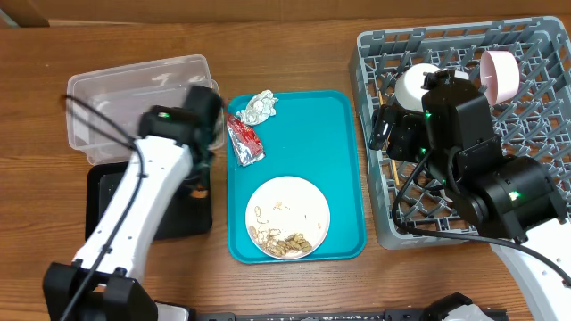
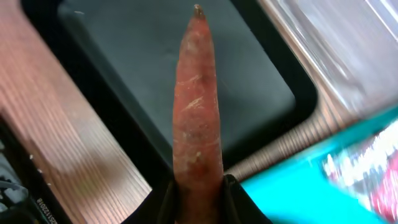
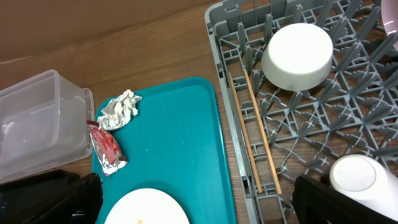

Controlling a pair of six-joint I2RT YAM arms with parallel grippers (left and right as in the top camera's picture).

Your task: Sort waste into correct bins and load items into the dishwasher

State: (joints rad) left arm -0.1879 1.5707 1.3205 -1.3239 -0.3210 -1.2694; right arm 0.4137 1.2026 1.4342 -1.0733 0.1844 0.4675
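My left gripper (image 2: 198,202) is shut on the thick end of an orange carrot piece (image 2: 198,112), whose tip points out over the shallow black tray (image 2: 143,56). In the overhead view it (image 1: 202,183) hangs at the black tray's (image 1: 111,205) right edge, next to the clear tub (image 1: 134,98). My right gripper (image 3: 196,205) is open and holds nothing, above the left part of the grey rack (image 3: 348,118). The chopsticks (image 3: 255,137), white bowl (image 3: 297,56) and white cup (image 3: 354,177) are in the rack. The pink bowl (image 1: 500,76) is there too.
On the teal tray (image 1: 339,160) lie a crumpled silvery wrapper (image 1: 259,107), a red packet (image 1: 245,143) and a white plate (image 1: 299,205) with beige scraps (image 1: 281,241). The right arm's body covers the rack's (image 1: 535,98) front half.
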